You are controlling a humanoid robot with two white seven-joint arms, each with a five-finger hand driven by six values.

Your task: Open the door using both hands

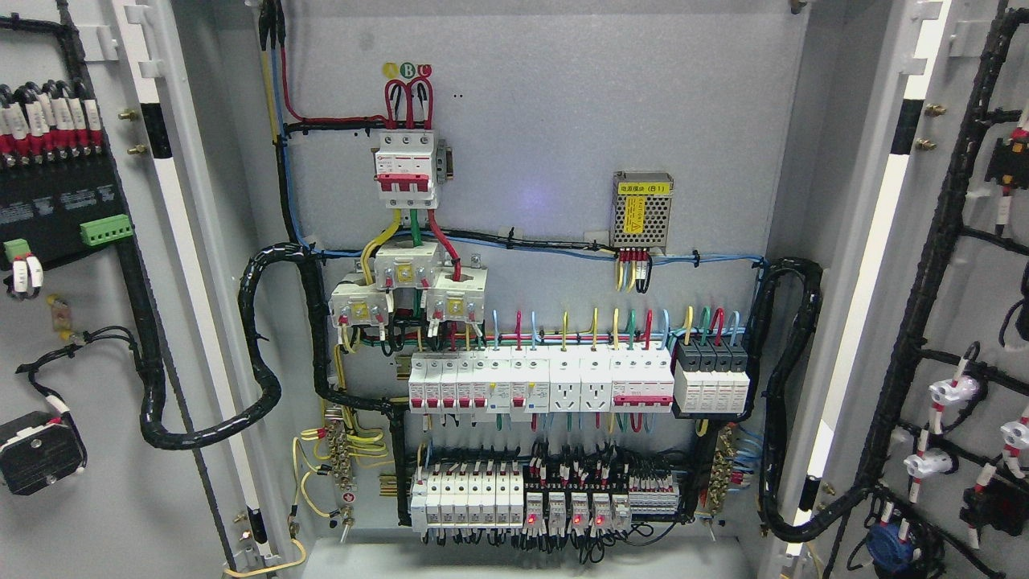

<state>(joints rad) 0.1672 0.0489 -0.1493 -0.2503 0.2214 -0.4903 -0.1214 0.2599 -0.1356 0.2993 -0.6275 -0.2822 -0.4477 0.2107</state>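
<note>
Standing wide open, both cabinet doors are seen swung out to the sides: the left door [96,322] fills the picture's left edge, the right door [965,322] the right edge, inner faces turned to the camera. No robot hand or arm is in view, so finger state cannot be told.

Landmark: main breaker [407,165], three-pole, white with red toggles, mounted upper left of centre on the grey back panel [563,96].
- Above it: three round phase labels [407,71], yellow, green, red.
- Just below it: three white current transformers [408,289], fed by yellow, green and red wires.
- To its right, slightly lower: perforated metal power supply [641,211] with a yellow warning sticker.
- Well below it: a row of DIN-rail breakers and sockets [540,382]; a dark-topped module block [711,378] sits at that row's right end.
- Lower still: a second row of breakers and relays [522,498], several red LEDs lit.
- To its left: a black corrugated cable loom [265,378] is looped from the back panel across to the left door.
- Far right of it: a matching loom [784,386] runs down toward the right door.

Left door carries a black terminal block [52,193]; right door carries wired indicator fittings [953,394].
</note>
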